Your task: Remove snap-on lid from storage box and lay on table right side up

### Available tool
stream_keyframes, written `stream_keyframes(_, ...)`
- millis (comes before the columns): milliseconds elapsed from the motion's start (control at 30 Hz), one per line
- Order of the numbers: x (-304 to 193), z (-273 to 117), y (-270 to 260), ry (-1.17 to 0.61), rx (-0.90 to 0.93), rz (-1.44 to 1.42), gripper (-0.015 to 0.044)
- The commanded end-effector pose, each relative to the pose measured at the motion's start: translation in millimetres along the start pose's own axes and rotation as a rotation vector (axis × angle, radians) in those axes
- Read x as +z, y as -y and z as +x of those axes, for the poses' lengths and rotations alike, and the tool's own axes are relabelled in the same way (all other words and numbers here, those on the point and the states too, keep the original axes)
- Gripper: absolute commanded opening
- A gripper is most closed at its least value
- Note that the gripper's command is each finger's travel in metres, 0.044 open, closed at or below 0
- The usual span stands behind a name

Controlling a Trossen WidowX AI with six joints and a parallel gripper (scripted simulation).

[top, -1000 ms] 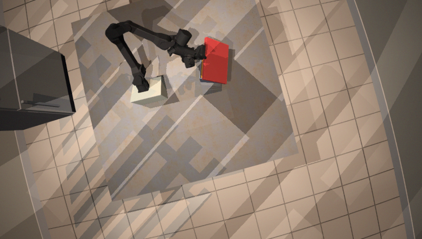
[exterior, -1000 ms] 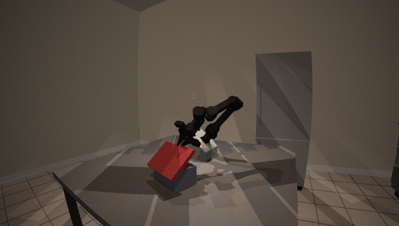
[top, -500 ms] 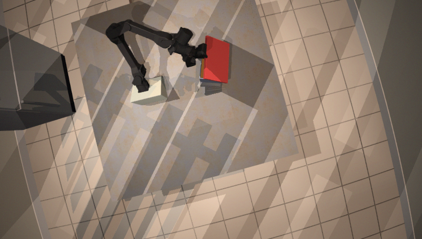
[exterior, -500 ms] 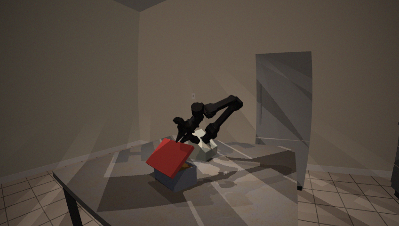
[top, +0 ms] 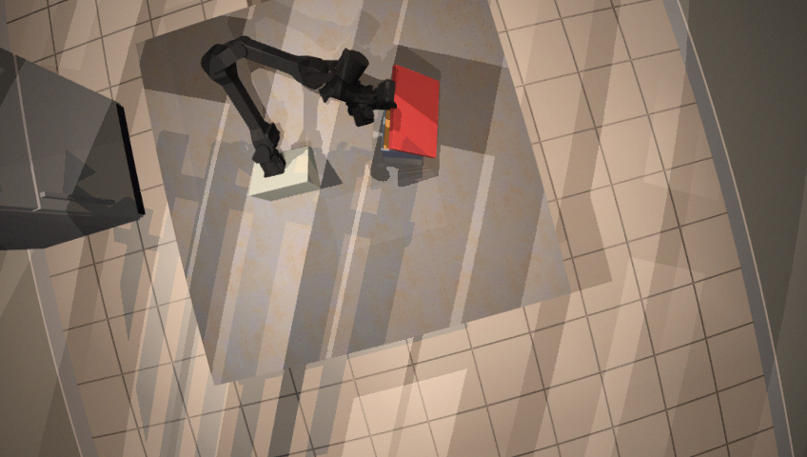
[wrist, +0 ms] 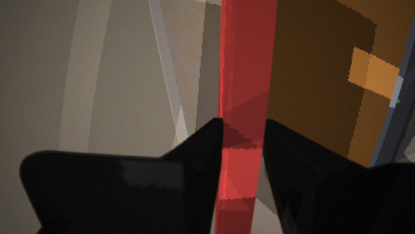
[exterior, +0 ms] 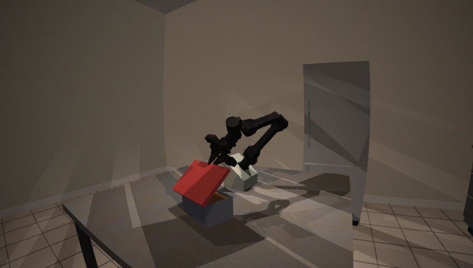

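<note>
Lid: flat rectangular red lid, tilted over the storage box, raised on the side nearest the arm, its far side low at the box's far edge.
Hand: black 2-fingered hand, clamped on the lid's raised edge.
Box: grey-blue open-topped storage box, upright, orange-brown inside.
Risk, drag: if the low side is still caught, more lift or pull could shift or tip the box.
Risk, slip: the grip is at 1 edge only, so the lid's weight could twist it loose and drop it askew.
Risk, flip: tilting further before lowering could land it upside down.
Tabletop: mottled grey rectangular tabletop, striped by light and shadow.
Room: beige tiled floor, plain brownish walls, 1 tall grey refrigerator beyond the tabletop.
</note>
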State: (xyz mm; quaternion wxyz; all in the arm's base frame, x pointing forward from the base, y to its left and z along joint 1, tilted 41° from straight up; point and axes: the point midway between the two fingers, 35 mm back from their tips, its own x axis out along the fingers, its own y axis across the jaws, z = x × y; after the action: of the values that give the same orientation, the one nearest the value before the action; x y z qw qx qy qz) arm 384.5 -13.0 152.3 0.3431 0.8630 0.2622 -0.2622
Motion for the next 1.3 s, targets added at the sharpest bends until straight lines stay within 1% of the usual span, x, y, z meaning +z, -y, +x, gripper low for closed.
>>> stream_keyframes(0, -1, -6, -10, -0.003, 0.016, -0.004, 0.0000)
stream_keyframes(433, 0, -12, -17, -0.003, 0.015, -0.005, 0.0000)
stream_keyframes(1267, 52, -13, -9, -0.001, 0.015, -0.006, 0.0000)
